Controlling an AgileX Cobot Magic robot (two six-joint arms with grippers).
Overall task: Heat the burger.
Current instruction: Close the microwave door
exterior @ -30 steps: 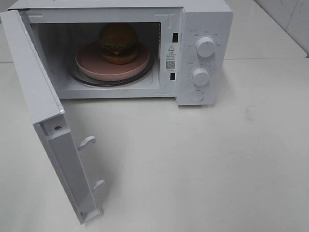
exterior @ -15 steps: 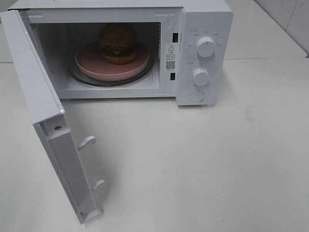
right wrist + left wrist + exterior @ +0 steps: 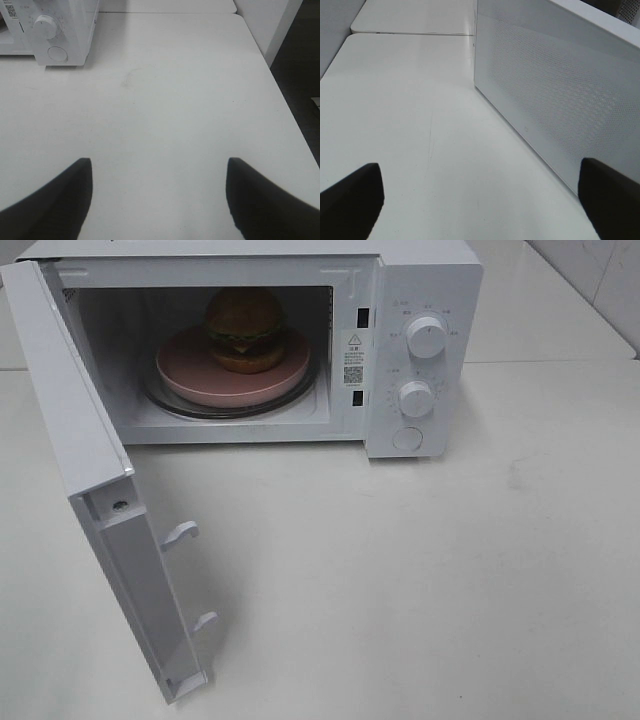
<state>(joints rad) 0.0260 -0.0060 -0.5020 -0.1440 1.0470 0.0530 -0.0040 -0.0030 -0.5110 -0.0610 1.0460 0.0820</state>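
White table (image 3: 420, 570) fills most of the high view, and a white microwave (image 3: 425, 280) stands at its far side. Its door (image 3: 75, 430) is hinged on the left and is swung wide open toward the near left. Two latch hooks (image 3: 181, 533) stick out from the inner edge of the door. Inside the cavity a round pink plate (image 3: 190, 375) lies on the glass turntable (image 3: 165, 405). The burger (image 3: 245, 330) sits upright on this plate, on its far right part, well inside the microwave. It shows a glossy brown bun, a dark patty and a little green and yellow between them. To the right of the cavity is the control panel with an upper knob (image 3: 427, 337), a lower knob (image 3: 415, 398) and a round button (image 3: 407, 439) under them.

The left gripper (image 3: 480, 197) is spread wide and holds nothing; between its dark fingers (image 3: 350, 205) only bare table is seen. It is just beside the outer, dotted face of the door. The right gripper (image 3: 160, 197) is also spread apart and empty, with bare table between its fingers (image 3: 55, 205). It is over the right side of the table, well apart from the microwave, and its camera sees the lower knob and the button far ahead.
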